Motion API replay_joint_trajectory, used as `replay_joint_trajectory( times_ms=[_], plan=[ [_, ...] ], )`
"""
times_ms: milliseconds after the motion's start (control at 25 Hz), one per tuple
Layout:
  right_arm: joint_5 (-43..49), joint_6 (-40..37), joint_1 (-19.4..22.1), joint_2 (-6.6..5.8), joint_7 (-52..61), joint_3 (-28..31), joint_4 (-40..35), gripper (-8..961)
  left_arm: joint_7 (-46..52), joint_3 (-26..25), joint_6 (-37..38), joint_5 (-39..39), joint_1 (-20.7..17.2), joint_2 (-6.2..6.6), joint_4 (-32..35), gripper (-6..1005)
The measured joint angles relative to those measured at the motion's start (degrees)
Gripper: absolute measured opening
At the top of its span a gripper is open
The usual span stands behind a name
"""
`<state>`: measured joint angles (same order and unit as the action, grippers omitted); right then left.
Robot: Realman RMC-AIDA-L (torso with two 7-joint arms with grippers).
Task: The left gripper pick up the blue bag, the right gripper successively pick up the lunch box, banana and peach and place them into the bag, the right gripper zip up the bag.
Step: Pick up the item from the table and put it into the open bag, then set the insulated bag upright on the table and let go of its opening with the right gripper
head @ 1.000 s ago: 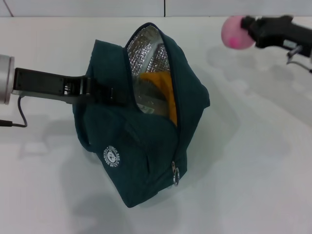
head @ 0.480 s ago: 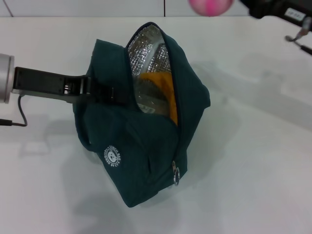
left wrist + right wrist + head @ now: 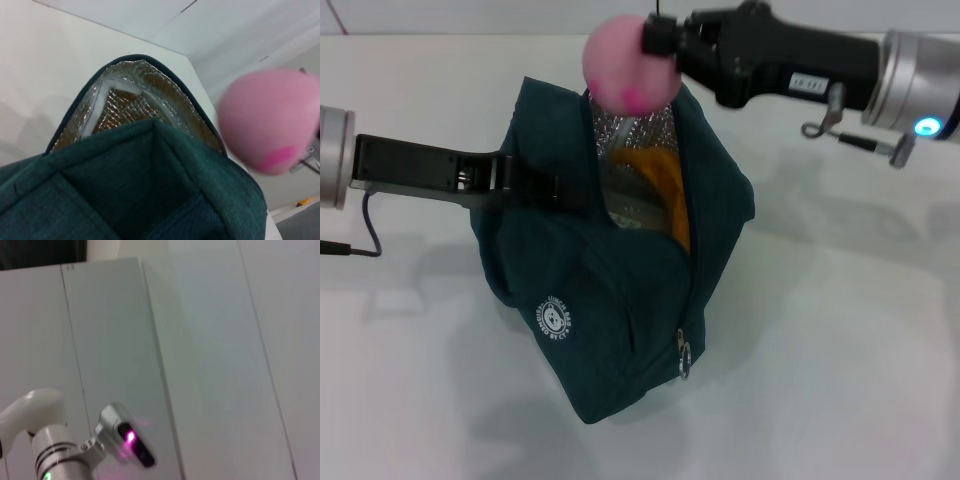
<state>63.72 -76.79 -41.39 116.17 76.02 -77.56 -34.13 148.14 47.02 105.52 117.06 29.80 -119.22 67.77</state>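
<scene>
Reaching in from the right of the head view, the right gripper [image 3: 655, 42] is clamped on the peach [image 3: 628, 67], holding the pink fruit directly over the upper end of the opening of the blue bag [image 3: 610, 300]. The bag sits on the white table [image 3: 840, 350], tipped so that its open mouth faces up and toward the far edge; its silver foil lining [image 3: 620, 135] shows just beneath the peach. Inside the opening the yellow-orange banana [image 3: 670, 195] lies against the right-hand wall of the bag, with a clear, reflective surface beside it that may be the lunch box [image 3: 625, 195], though this cannot be told for certain. The left gripper [image 3: 535, 187] extends from the left and is closed on the bag's left-hand rim, its black fingers pressed into the teal fabric. On the near face of the bag appear the round white logo [image 3: 553, 320] and, at the lower end of the zip line, the metal ring pull [image 3: 684, 358]. The left wrist view shows the foil-lined mouth of the bag, with the peach close beside the rim. The right wrist view shows pale wall panels and, at the lower left, part of a white robot arm with a glowing pink light.
</scene>
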Motion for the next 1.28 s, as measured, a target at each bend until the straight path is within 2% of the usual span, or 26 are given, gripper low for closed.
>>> replay_joint_trajectory(
  times_ms=[560,880,1080,1200,1240,1280],
  plan=[
    [0.4,2.5,-0.9,-0.26,1.8,-2.7,4.3,151,0.0,0.0,-0.1,0.0,0.0,-0.05,0.0,41],
    [0.4,2.2,-0.8,-0.59,2.9,-3.1,3.6,329,-0.1,0.0,-0.1,0.0,-0.4,-0.04,0.0,41],
    [0.1,1.3,0.8,-1.27,2.9,-2.4,1.0,466,-0.3,0.0,0.0,0.0,-0.8,-0.05,0.0,41],
    [0.3,0.5,3.1,-1.66,2.9,-0.1,-1.1,571,-0.5,0.0,0.0,0.0,-1.2,-0.04,0.0,41],
    [0.3,-1.2,5.8,-2.4,2.9,3.5,-2.7,606,-0.6,0.0,0.0,0.0,-1.2,-0.04,-0.1,41],
    [0.4,-1.5,6.1,-2.6,2.9,4.0,-2.8,629,-0.7,0.0,0.0,0.0,-1.2,-0.05,-0.2,41]
  ],
)
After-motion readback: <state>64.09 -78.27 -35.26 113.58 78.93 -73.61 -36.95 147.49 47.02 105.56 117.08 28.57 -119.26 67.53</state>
